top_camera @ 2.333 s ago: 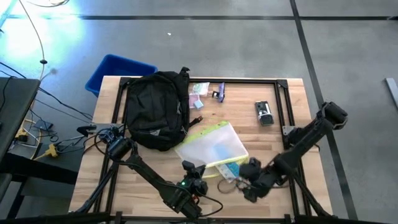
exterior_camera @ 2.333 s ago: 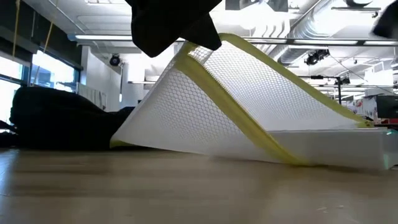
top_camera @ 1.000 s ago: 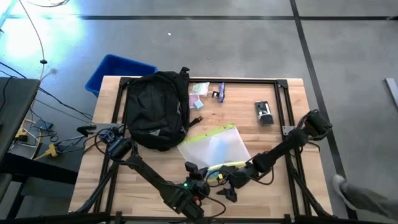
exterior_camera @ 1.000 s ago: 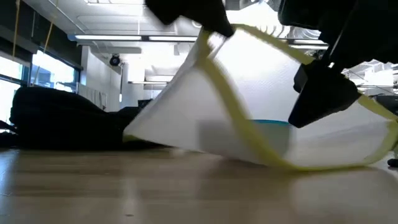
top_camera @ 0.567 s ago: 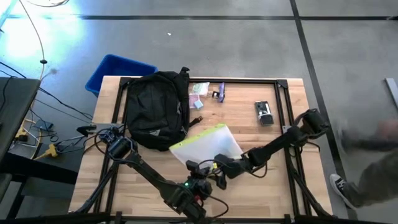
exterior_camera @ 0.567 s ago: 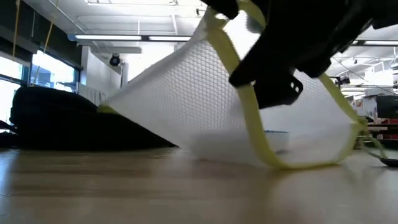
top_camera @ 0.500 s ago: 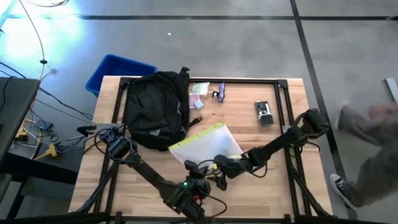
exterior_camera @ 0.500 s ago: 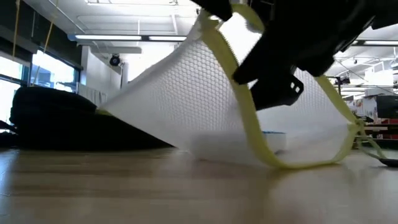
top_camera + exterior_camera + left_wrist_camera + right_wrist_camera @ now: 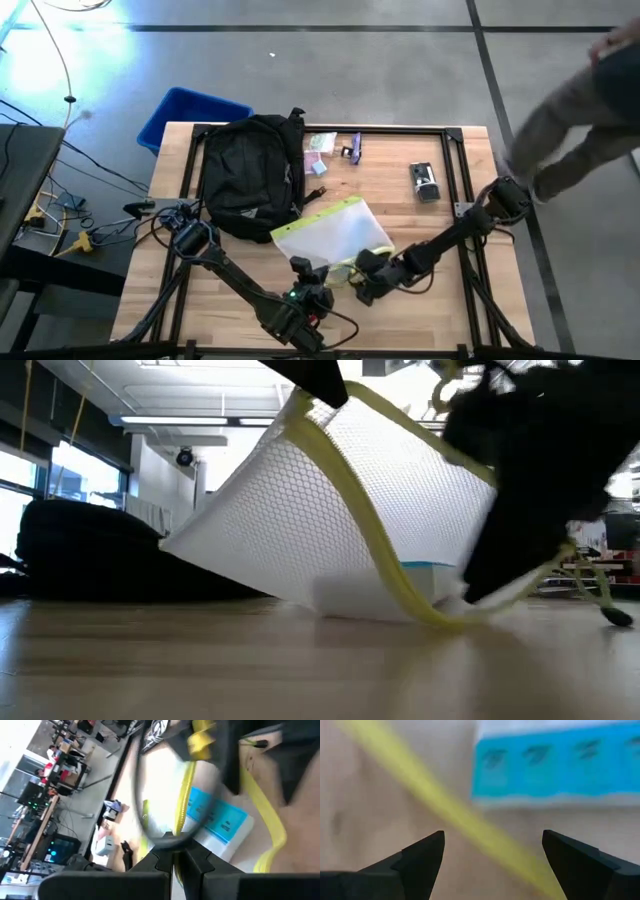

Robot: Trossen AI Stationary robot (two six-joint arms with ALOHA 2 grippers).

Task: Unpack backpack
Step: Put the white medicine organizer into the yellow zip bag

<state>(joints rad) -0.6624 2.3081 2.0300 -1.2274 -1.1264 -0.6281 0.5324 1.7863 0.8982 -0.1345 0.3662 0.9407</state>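
Wooden table [image 9: 440, 225] holds rounded (black) backpack [image 9: 252, 178].

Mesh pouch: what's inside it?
A blue-and-white box lies inside the mesh pouch, near its lifted yellow-edged end. Anything deeper is hidden by the white mesh.

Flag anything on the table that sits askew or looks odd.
The mesh pouch sits tilted: the left gripper pinches its yellow edge and holds that side up, while its far side rests against the backpack. A blue-labelled box lies inside.
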